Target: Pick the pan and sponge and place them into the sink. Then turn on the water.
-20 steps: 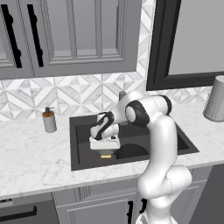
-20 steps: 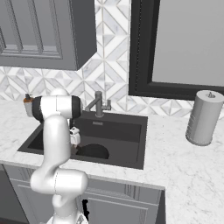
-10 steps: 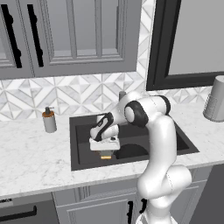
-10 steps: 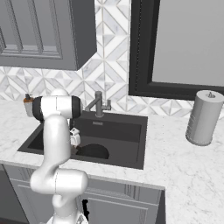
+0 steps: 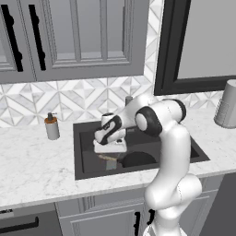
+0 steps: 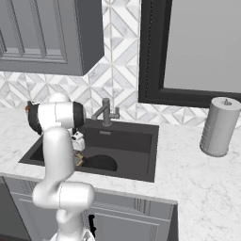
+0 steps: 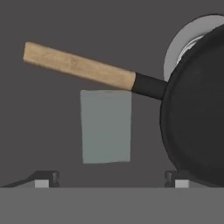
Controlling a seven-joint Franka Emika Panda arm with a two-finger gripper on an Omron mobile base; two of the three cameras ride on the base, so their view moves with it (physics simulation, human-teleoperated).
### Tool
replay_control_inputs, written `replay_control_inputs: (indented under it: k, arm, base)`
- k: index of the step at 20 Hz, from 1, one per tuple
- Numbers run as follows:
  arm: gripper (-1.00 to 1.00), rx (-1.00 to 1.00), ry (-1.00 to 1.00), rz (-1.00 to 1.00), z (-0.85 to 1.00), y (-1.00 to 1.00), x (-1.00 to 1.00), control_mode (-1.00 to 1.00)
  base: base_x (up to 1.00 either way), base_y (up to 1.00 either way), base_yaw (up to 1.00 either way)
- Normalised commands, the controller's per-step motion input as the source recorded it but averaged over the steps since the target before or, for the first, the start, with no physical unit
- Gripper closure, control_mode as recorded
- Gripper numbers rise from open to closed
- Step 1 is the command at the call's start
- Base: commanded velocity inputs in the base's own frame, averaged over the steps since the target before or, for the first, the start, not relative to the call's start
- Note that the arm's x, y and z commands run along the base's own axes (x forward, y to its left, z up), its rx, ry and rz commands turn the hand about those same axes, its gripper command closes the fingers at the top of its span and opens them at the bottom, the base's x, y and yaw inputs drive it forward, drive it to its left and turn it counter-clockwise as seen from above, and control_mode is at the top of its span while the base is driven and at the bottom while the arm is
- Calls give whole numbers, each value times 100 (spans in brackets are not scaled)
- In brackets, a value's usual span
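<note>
The robot's two-finger gripper (image 7: 105, 177) hangs low inside the large rectangular dark-grey sink (image 5: 87, 133), its jaws spread wide and released, grasping nothing. Just beyond the fingertips the small flat grey-green rectangular sponge (image 7: 106, 126) lies on the basin floor — beside it sits the round black frying pan (image 7: 197, 118), its long light-brown wooden handle (image 7: 78, 66) running along the sponge's far edge. The pan partly covers the round metal drain (image 7: 183, 43). Farther back, the grey metal faucet (image 6: 105, 112) stands on the sink's dark back rim.
</note>
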Motion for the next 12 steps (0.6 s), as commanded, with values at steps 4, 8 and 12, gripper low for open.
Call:
replay_control_inputs:
  k: [4, 8, 12]
  arm:
    - [-100, 0, -11, 0, 97, -27, -20, -100]
    - [-100, 1, -15, -1, 100, -51, -32, -100]
    - [-100, 2, -11, 0, 100, -43, -36, -100]
  base:
    - [0, 0, 0]
    - [0, 0, 0]
    - [0, 0, 0]
